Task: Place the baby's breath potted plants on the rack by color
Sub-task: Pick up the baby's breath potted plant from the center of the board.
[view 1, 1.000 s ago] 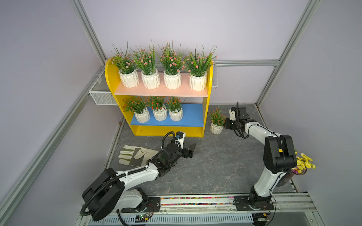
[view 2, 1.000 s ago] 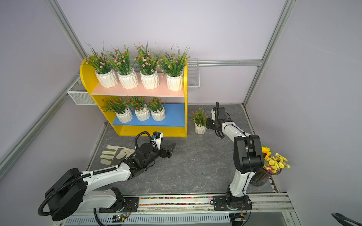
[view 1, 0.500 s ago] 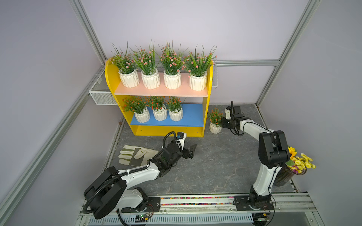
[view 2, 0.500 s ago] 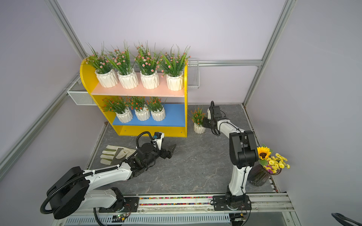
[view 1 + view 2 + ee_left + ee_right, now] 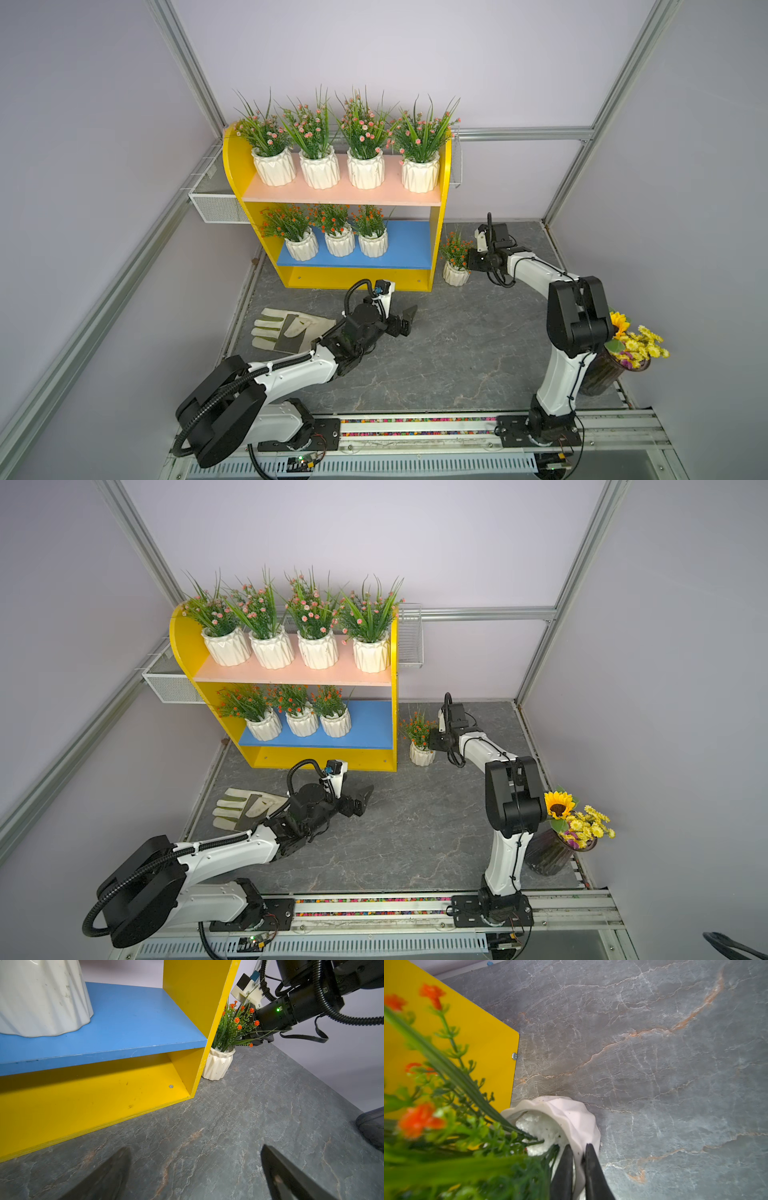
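The rack (image 5: 336, 276) stands at the back on the grey floor. Its pink upper board (image 5: 340, 198) carries four pink-flowered baby's breath potted plants (image 5: 365, 166). Its blue lower board (image 5: 411, 249) carries three orange-red ones (image 5: 340, 241) towards its left. Another orange-red plant (image 5: 455, 275) (image 5: 420, 756) (image 5: 218, 1064) stands upright on the floor, close against the rack's right side panel. My right gripper (image 5: 578, 1147) (image 5: 467, 266) is shut on that pot's white rim (image 5: 571, 1113), one finger inside and one outside. My left gripper (image 5: 194, 1148) (image 5: 409, 320) hovers open and empty over the floor before the rack.
A pale work glove (image 5: 286, 328) lies left of my left arm. A dark vase of yellow sunflowers (image 5: 623, 353) stands at the right edge behind my right arm. White mesh baskets (image 5: 216, 203) (image 5: 456, 162) hang on the walls beside the rack.
My right gripper has moved left to the floor plant and closed on its pot rim. The left arm has barely moved.
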Robot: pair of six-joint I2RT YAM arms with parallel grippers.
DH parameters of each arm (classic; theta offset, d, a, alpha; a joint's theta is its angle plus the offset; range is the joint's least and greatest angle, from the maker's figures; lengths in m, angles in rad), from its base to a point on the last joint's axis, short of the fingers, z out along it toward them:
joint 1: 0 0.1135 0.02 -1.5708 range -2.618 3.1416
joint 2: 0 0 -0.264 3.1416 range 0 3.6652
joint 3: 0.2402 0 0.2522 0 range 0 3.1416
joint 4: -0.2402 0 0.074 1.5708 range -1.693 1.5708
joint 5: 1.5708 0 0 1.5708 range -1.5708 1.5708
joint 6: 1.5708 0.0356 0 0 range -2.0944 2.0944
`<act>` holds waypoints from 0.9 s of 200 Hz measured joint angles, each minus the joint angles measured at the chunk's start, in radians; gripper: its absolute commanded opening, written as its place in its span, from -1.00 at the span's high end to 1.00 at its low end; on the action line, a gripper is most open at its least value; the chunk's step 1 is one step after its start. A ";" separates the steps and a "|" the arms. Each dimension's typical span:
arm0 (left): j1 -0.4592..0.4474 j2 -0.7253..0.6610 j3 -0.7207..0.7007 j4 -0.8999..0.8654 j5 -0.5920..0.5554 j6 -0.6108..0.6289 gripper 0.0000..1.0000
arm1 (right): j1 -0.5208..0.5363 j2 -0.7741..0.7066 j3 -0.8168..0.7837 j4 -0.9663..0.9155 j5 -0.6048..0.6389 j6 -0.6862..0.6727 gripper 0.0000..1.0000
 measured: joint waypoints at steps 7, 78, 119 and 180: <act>0.000 0.000 0.000 0.001 0.001 0.000 -1.00 | 0.000 -0.002 0.000 -0.004 0.000 -0.005 0.79; -0.013 0.002 -0.017 0.054 0.031 0.023 -0.99 | -0.001 -0.159 -0.136 -0.119 -0.023 -0.036 0.81; -0.033 0.058 -0.025 0.110 0.052 0.053 -1.00 | 0.004 -0.332 -0.267 -0.150 -0.041 -0.039 0.81; -0.142 0.206 -0.060 0.257 0.029 0.114 -0.99 | 0.111 -0.566 -0.423 -0.173 -0.045 -0.021 0.80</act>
